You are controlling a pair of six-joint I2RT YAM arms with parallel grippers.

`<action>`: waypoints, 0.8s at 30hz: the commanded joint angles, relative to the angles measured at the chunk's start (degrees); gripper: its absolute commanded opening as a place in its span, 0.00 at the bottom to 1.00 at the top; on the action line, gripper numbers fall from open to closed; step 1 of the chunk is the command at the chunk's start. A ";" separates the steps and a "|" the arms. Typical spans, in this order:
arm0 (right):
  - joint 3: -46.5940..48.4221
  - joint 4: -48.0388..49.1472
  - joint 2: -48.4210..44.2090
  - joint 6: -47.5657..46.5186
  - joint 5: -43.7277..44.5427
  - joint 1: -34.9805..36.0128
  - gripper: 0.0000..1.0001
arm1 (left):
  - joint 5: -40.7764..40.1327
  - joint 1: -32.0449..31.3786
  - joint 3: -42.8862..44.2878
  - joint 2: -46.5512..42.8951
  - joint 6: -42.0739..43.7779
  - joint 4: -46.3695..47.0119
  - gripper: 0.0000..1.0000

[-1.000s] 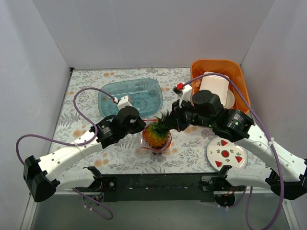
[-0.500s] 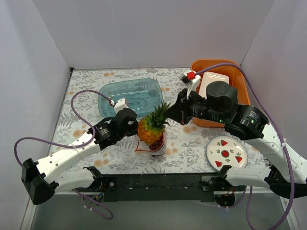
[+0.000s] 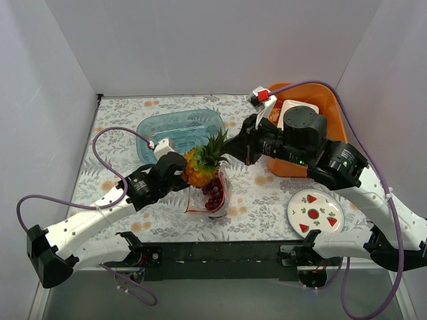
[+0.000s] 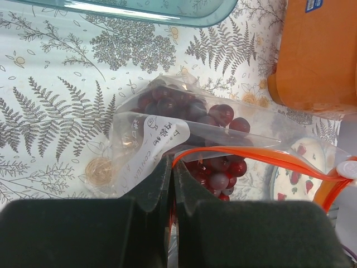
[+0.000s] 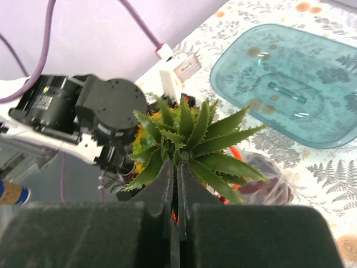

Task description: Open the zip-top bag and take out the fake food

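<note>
Pinching pineapple (image 3: 195,168) leaves, my right end effector (image 5: 177,170) holds it just far of the bag (image 3: 215,200); my left end effector (image 4: 172,170) pinches the rim.

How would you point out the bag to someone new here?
Start at the teal tray at the back. Just in front of it is the bag, pinched by the left hand. It alone is clear plastic, with an orange-red zip and purple grapes inside.

Fern-print table (image 3: 117,203), teal tray (image 3: 175,133), orange bin (image 3: 331,95), plate (image 3: 315,214), zip-top bag (image 3: 223,195) perhaps touching
</note>
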 commanded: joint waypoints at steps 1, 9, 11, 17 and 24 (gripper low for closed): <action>5.38 4.52 1.39 -1.02 7.93 0.27 0.01 | -2.08 0.10 0.86 -2.02 -0.92 -2.50 0.00; 10.48 7.06 12.46 -4.10 10.24 -5.87 0.01 | -3.40 0.19 0.86 -3.08 -1.35 -6.63 0.00; 10.83 9.16 14.92 -4.10 9.19 -8.50 0.01 | -4.27 0.19 1.65 -3.70 -1.35 -7.51 0.00; 9.96 15.85 23.18 -5.15 6.54 -13.17 0.01 | -8.58 0.28 6.92 -4.49 -0.39 -13.92 0.00; 8.72 24.99 33.64 -4.80 4.18 -17.31 0.01 | -12.01 2.29 11.67 -5.28 1.54 -18.32 0.00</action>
